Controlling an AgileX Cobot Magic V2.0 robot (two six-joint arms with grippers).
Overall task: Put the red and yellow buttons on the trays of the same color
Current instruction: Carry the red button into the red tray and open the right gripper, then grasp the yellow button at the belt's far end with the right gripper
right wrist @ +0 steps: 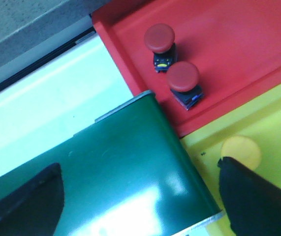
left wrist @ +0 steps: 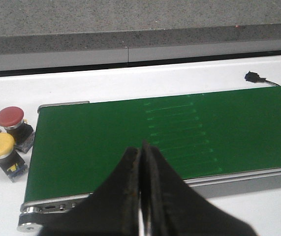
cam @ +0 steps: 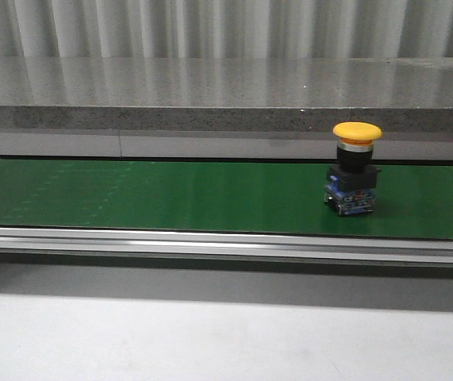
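Left pincer [left wrist: 141, 196] closed above the belt [left wrist: 179, 132]; right pincer [right wrist: 140, 196] spread, one finger [right wrist: 253, 196] beside a yellow button [right wrist: 240, 150]; only its camera shows two red buttons [right wrist: 171, 54].

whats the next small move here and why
Probably swing the open right gripper over the belt end, ready to catch the yellow button standing upright on the green belt. Its destination, the yellow tray, already holds one yellow button; the left gripper is shut.

Even overhead light, glare on green belt [right wrist: 130, 196], soft focus, jaws blurred dark.
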